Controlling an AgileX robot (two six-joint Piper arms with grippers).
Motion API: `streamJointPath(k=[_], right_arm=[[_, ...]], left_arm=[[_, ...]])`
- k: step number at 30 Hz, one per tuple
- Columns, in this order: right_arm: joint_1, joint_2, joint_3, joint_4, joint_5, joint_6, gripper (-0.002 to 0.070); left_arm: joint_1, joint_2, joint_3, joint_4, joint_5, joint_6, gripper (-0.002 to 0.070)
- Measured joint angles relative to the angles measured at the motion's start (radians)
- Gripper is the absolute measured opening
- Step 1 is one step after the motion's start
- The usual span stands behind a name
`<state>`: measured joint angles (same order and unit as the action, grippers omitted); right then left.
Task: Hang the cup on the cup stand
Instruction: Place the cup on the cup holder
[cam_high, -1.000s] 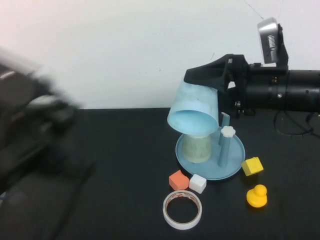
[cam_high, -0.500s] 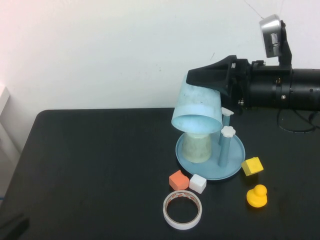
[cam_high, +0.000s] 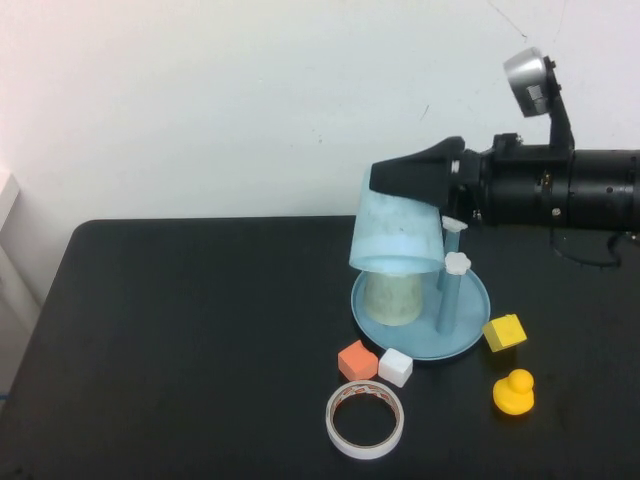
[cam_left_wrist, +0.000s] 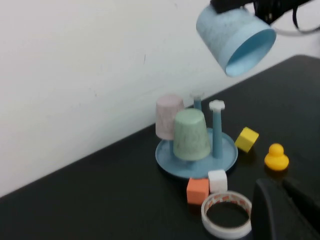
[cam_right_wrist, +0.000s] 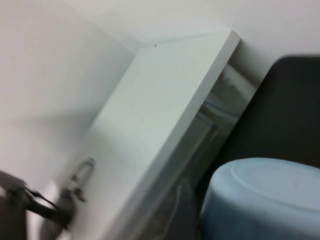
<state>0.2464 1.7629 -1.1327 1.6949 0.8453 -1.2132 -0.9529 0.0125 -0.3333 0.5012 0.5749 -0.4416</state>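
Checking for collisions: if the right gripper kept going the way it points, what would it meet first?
Beyond the cup held in the right gripper, pointing left above the table, nothing shows; depth is uncertain.

i've swung the left arm clear of the high view. the cup (cam_high: 398, 233) now hangs less tilted, shifted toward 3 o'clock.

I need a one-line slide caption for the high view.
Right hand holds the light blue cup inverted above the cup stand; left hand out of view.
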Motion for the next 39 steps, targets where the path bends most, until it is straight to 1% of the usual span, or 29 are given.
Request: streamJointPath(k=[3,8,10,11,12,15,18,25,28,34,39], right_arm=[[0.0,0.0,0.0,0.0,0.003,-0.179,0.058],[0.0,0.0,0.0,0.0,0.036,-0.549,0.058],[0.0,0.0,0.0,0.0,0.04,-0.707,0.058],[0.0,0.0,0.0,0.0,0.04,-0.847,0.058],[0.0,0.0,0.0,0.0,0.04,-0.921,0.058],[0.0,0.0,0.0,0.0,0.034,-1.088,0.058],[0.0,0.0,0.0,0.0,-0.009,-1.14,0.058],[-0.001,0.0,0.0,0.0,-0.091,-1.126,0.058],[-0.015,0.0,0.0,0.0,-0.089,-1.116,0.058],[-0.101,0.0,0.0,0.0,-0.041,-1.055,0.058],[-0.135,0.026,0.0,0.002,0.033,-1.097,0.058]], left_arm=[[0.0,0.0,0.007,0.0,0.023,0.0,0.0],[0.0,0.0,0.011,0.0,0.05,0.0,0.0],[0.0,0.0,0.011,0.0,0.05,0.0,0.0],[0.0,0.0,0.011,0.0,0.05,0.0,0.0],[0.0,0.0,0.011,0.0,0.05,0.0,0.0],[0.0,0.0,0.011,0.0,0.05,0.0,0.0],[0.0,0.0,0.011,0.0,0.052,0.0,0.0],[0.0,0.0,0.011,0.0,0.052,0.0,0.0],[0.0,0.0,0.011,0.0,0.052,-0.002,0.0],[0.0,0.0,0.011,0.0,0.052,0.0,0.0],[0.0,0.0,0.011,0.0,0.052,0.0,0.0]])
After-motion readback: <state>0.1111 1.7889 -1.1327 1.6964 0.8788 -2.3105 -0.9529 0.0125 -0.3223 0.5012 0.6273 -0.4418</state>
